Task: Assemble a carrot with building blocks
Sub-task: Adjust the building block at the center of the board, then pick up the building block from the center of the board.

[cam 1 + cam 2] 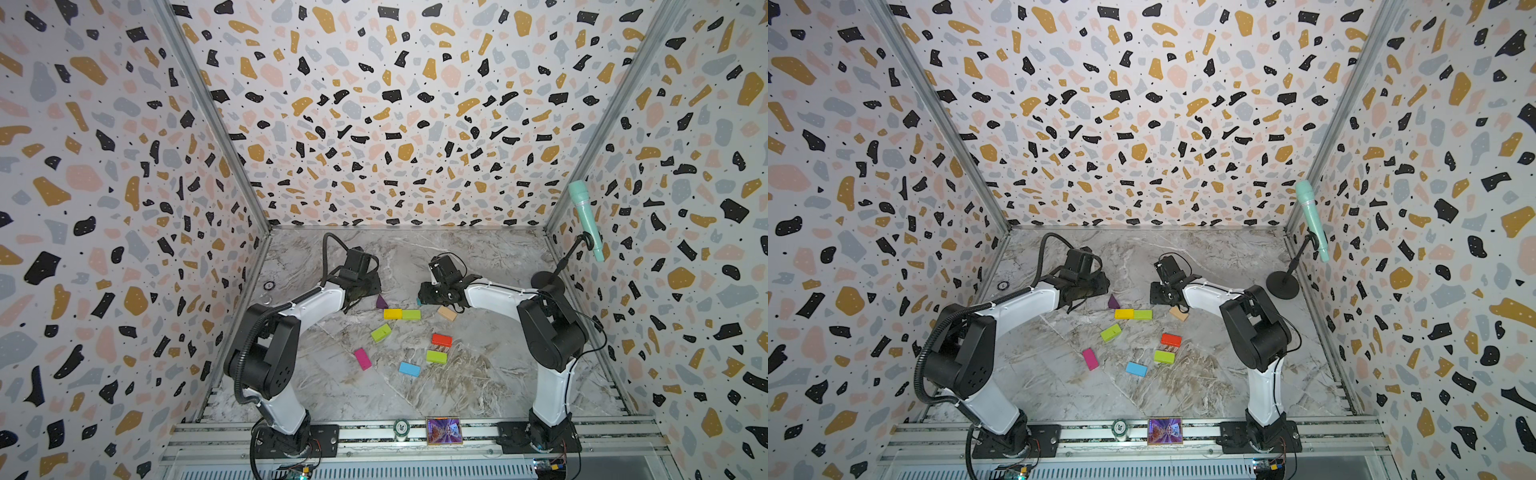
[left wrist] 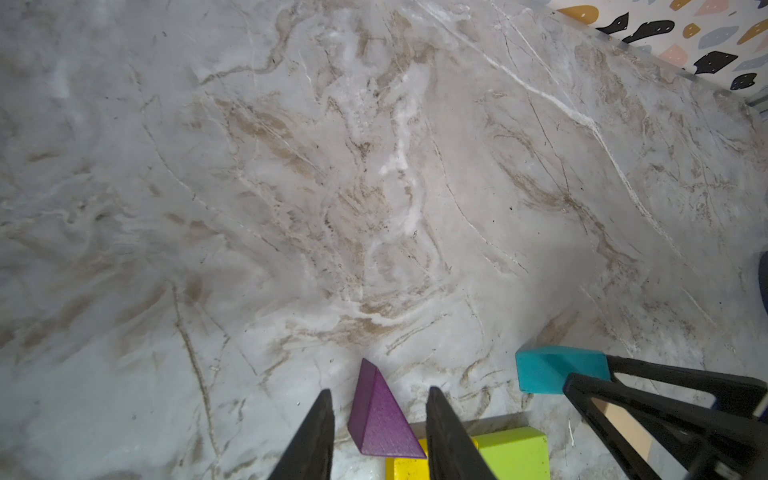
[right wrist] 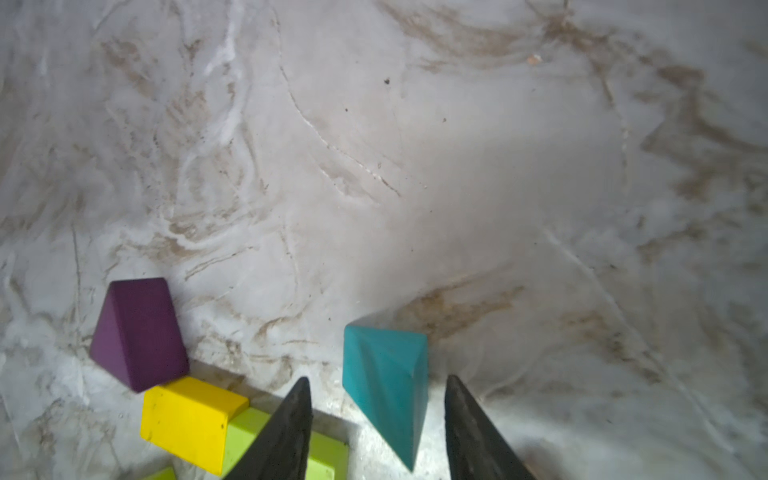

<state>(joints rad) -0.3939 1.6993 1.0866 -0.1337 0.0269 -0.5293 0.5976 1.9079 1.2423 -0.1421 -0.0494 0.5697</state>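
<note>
Of the carrot, a yellow brick (image 1: 392, 313) and a lime brick (image 1: 411, 314) lie side by side as one row. The purple wedge (image 2: 380, 419) rests at the yellow brick's far edge, and my left gripper (image 2: 379, 390) hovers part open near it. My right gripper (image 3: 378, 377) is open around the teal wedge (image 3: 386, 374), which sits on the table just right of the lime brick, clear of both fingers. The other building blocks lie loose nearer the front: tan (image 1: 447, 313), lime (image 1: 381, 332), red (image 1: 441, 340), lime (image 1: 436, 356), magenta (image 1: 363, 358), blue (image 1: 409, 369).
A teal microphone (image 1: 584, 216) on a black stand with a round base (image 1: 546, 280) stands at the back right by the wall. A poker chip (image 1: 401, 428) and a small picture card (image 1: 444, 431) sit on the front rail. Patterned walls close in three sides.
</note>
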